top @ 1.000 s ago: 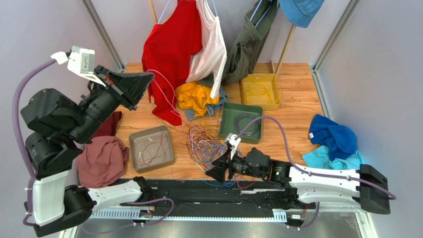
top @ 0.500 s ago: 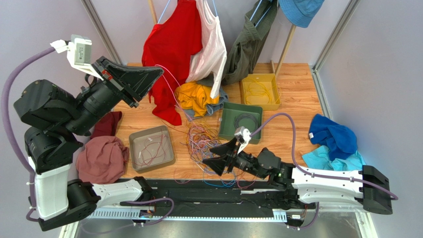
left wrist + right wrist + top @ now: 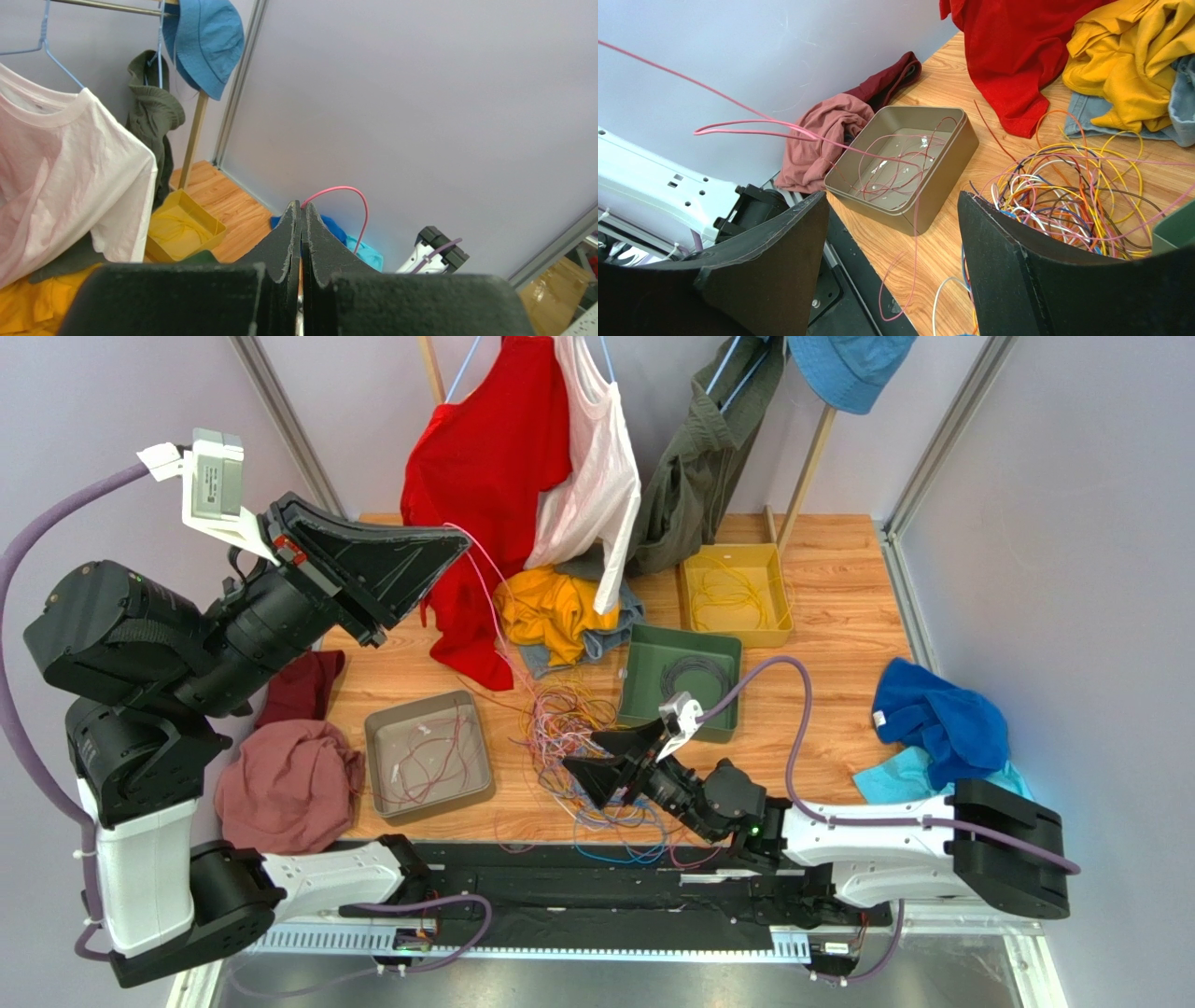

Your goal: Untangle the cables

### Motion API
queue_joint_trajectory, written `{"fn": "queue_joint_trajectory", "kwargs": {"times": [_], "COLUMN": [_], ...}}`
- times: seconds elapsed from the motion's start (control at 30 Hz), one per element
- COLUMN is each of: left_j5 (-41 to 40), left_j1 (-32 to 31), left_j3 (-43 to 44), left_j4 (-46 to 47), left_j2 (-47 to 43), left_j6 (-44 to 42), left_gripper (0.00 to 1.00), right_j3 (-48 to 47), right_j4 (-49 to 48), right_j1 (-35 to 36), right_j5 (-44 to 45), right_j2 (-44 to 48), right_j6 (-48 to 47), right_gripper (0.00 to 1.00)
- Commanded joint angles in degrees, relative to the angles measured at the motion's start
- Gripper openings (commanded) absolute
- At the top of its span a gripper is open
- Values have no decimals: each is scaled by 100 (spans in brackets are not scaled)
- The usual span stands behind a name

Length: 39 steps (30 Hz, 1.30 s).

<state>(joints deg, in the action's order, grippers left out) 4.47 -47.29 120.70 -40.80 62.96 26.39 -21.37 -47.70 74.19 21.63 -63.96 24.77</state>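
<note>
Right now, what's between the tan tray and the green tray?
The tangle of cables, with the open right gripper at its near side. The top external view shows it.

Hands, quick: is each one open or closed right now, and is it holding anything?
Left hand: closed on a pink cable.
Right hand: open, holding nothing.

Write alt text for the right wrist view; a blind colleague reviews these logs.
The open right gripper hovers over a wooden table, its dark fingers framing a tan tray holding a few pink wires. A tangle of coloured cables lies right of the tray; one pink cable stretches away up-left.
</note>
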Motion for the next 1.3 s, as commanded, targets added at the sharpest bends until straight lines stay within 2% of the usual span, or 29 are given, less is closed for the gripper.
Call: {"fn": "queue_joint_trajectory", "kwargs": {"times": [0.0,0.17,0.5,0.83,1.03,1.2,1.27], "left_j5": [186,169,186,379,774,994,1021], "left_j1": [-17,-17,-17,-17,-17,-17,-17], "left_j3": [-12,-21,-135,-381,-846,-1005,-1058], "left_j4": [212,177,125,195,493,617,608], "left_j2": [50,59,6,-91,-240,-319,-389], "left_j6": [121,103,112,287,603,788,832], "left_gripper": [0,0,0,0,0,0,0], "right_j3": [-315,-325,-175,-333,-438,-710,-895], "right_j4": [-950,-1180,-1022,-1496,-2383,-3709,-3765], "right_j1": [34,51,95,87,87,60,-1], "right_j5": [184,43,271,562,1211,2266,2677], "right_j2": [-353,-459,24,-520,-1073,-1978,-2207], "right_j6": [-96,-69,-227,-324,-412,-780,-895], "right_gripper": [72,72,71,71,71,73,73]}}
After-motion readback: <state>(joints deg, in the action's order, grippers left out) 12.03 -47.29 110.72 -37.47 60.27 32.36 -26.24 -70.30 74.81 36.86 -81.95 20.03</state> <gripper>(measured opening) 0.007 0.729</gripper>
